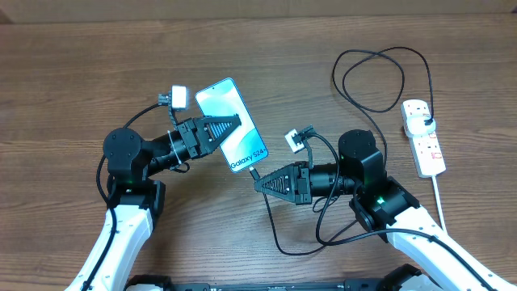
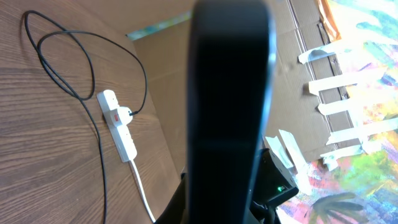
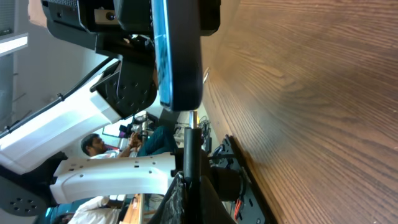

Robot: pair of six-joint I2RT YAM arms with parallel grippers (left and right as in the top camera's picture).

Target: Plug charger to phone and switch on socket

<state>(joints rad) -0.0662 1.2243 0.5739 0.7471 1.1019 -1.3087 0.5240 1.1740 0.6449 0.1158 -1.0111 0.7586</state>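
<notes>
You see a brown wood-grain table (image 1: 81, 65) from above, with both arms reaching in from the bottom of the frame. Your left gripper (image 1: 234, 123), left of centre, is clamped on the phone (image 1: 216, 99). The phone lies at a slant, its blue screen facing up.

Your right gripper (image 1: 258, 184), just below centre, is closed on the tip end of the charger (image 1: 380, 52). That tip meets the phone's lower end, but you cannot tell whether it is seated. The black cable runs down and round behind the right arm, then loops at upper right into the white socket (image 1: 426, 141) at the right edge, where its plug sits.

In the left wrist view, brown cardboard (image 2: 168, 68) with strips of tape stands beyond the table, and a brightly painted sheet fills the right edge. In the right wrist view, people (image 3: 93, 146) sit in the background at lower left.
</notes>
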